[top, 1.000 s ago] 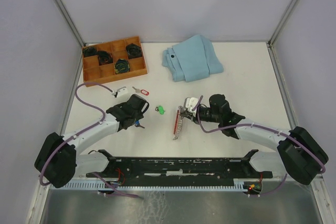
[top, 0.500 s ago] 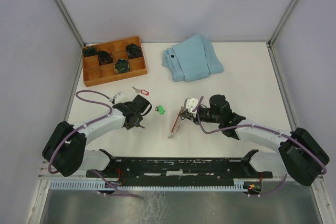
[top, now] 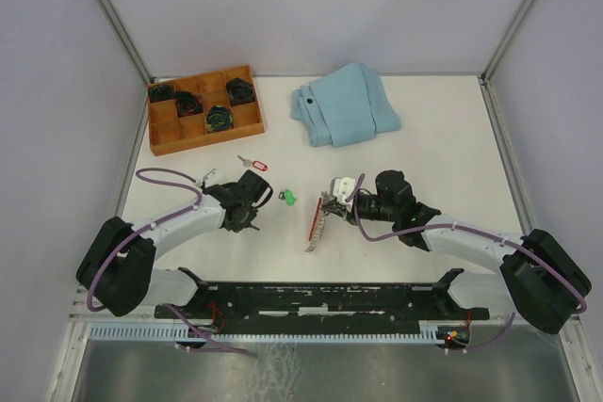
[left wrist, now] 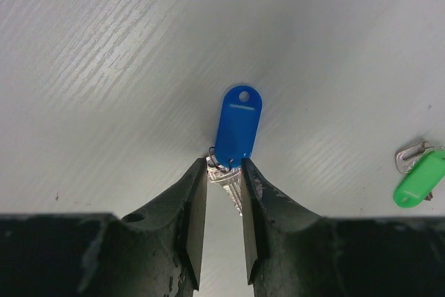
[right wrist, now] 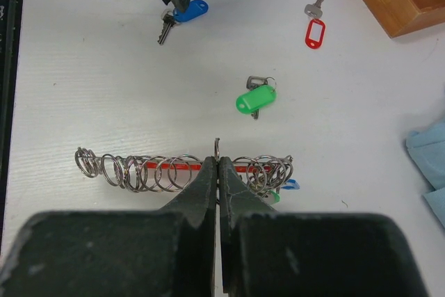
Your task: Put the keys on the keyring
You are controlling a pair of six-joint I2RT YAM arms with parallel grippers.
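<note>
Two-handed: steadies keyring (right wrist: 184, 168) in the air above tabletop (left wrist: 104, 67) by pinching one loop in closed right fingers (right wrist: 212, 172) to fix it for threading, straddles metal end of blue-tagged key (left wrist: 236, 126) with left fingers (left wrist: 197, 193) narrowly apart, grip not confirmable, ready for pickup; green-tagged key (right wrist: 255, 97) and red-tagged key (right wrist: 315, 31) loose nearby.

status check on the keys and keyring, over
Left gripper straddles blue-tagged key, grip unconfirmed. Right gripper shut on keyring, at one loop. Green-tagged key, red-tagged key lie loose. Nothing blocking.
</note>
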